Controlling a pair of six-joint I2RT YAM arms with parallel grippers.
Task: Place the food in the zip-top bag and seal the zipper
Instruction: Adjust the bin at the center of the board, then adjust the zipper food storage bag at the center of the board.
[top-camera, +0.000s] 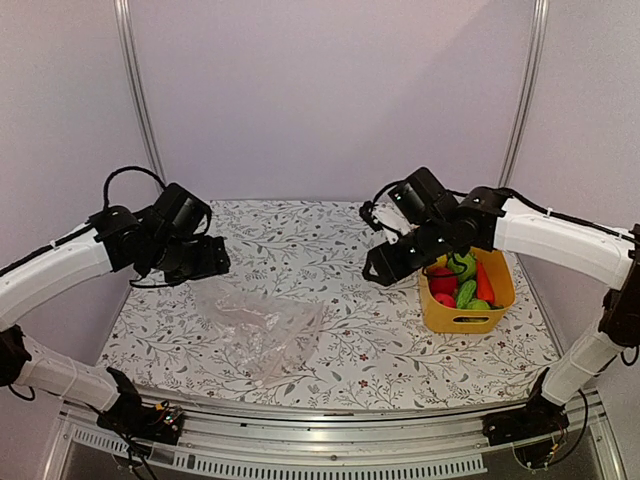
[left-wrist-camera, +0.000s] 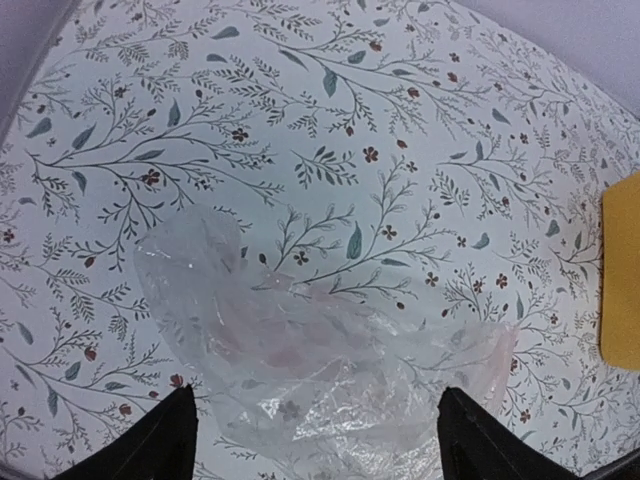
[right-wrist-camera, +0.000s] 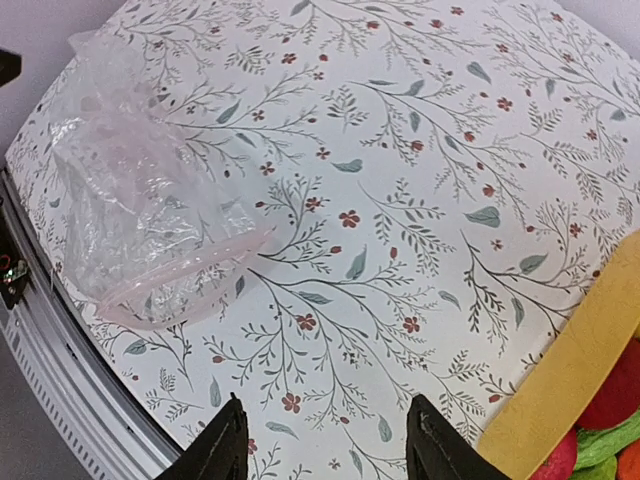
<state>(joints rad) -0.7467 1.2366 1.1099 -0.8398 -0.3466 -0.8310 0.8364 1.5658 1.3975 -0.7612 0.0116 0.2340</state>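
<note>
Left fingers (left-wrist-camera: 160, 440) hang spread wide and empty right above the zip-top bag (left-wrist-camera: 320, 370), which lies crumpled and limp on the surface (left-wrist-camera: 330, 120). Right fingers (right-wrist-camera: 225, 450) stand apart, holding nothing, near the basket (top-camera: 470, 312) where the food (top-camera: 455, 285) sits. Likely trouble: thin film sliding or bunching under a pinch, the mouth collapsing shut, round pieces rolling away.

I record the table (top-camera: 380, 330) as white, printed with grey-green leafy sprigs and small dark red flowers. The zip-top bag (top-camera: 262, 330) is clear with a faint pink strip; the basket (top-camera: 445, 318) at the right edge is orange-yellow, its food (top-camera: 466, 293) red, green and orange.
</note>
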